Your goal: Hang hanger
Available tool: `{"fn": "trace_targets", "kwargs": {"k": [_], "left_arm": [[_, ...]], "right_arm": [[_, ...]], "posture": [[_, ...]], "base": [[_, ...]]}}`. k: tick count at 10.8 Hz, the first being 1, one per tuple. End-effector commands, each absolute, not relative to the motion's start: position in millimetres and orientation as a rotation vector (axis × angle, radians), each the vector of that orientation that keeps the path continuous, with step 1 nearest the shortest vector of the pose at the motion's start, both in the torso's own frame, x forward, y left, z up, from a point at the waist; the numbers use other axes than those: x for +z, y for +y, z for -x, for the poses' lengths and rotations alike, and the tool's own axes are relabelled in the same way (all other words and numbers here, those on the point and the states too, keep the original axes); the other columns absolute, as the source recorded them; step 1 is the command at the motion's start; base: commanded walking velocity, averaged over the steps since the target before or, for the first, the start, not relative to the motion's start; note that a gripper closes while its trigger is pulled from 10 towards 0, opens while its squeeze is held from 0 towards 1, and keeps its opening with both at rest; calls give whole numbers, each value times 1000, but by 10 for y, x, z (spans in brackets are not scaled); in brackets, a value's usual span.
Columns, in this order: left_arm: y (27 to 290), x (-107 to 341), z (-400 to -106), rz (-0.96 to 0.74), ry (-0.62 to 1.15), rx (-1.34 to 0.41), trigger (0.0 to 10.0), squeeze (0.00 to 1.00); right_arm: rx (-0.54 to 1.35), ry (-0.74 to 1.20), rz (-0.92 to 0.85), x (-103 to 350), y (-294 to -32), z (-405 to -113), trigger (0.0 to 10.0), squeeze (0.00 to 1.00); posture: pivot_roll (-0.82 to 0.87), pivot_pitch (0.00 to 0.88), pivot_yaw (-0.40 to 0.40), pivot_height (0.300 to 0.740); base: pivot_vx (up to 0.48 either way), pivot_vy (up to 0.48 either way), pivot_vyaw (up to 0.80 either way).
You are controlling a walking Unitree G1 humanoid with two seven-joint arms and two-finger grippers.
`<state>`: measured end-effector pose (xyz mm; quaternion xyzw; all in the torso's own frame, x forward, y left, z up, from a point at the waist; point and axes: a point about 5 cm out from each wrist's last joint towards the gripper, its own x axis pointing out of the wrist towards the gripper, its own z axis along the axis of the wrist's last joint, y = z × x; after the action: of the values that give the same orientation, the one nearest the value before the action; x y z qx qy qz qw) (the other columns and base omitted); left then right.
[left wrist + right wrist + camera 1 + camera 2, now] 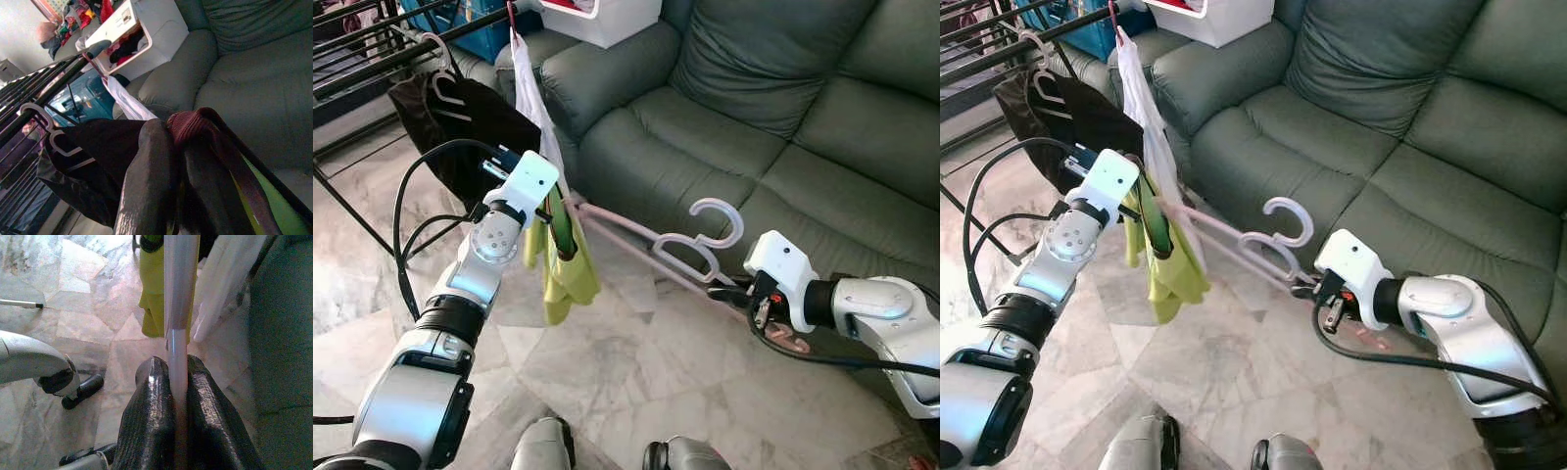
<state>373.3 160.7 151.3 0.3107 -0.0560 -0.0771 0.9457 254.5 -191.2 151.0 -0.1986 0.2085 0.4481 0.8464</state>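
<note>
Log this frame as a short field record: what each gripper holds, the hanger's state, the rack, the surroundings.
left gripper: shut on the yellow-green garment at one end of the pink hanger
right gripper: shut on the pink hanger's other end
pink hanger: held level between both grippers in front of the sofa, hook up, not yet on the rack
drying rack: to the robot's left, already carrying a dark garment on a white hanger
floor: marble tiles
</note>
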Motion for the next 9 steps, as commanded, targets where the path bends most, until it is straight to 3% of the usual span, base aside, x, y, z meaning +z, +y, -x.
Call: {"fn": "trace_targets", "kwargs": {"k": [1, 9], "left_arm": [[1615, 1665, -3780, -639, -168, -136, 10000, 0], [1387, 1875, -3772, -600, -263, -185, 10000, 0]], "right_arm": [[932, 437, 424, 1485, -1929, -2548, 10000, 0], [935, 467, 366, 1301, -1904, -2608, 10000, 0]], "posture": [[-79, 95, -19, 740], [-73, 98, -21, 740]], "base": [[0, 0, 0], [0, 0, 0]]}}
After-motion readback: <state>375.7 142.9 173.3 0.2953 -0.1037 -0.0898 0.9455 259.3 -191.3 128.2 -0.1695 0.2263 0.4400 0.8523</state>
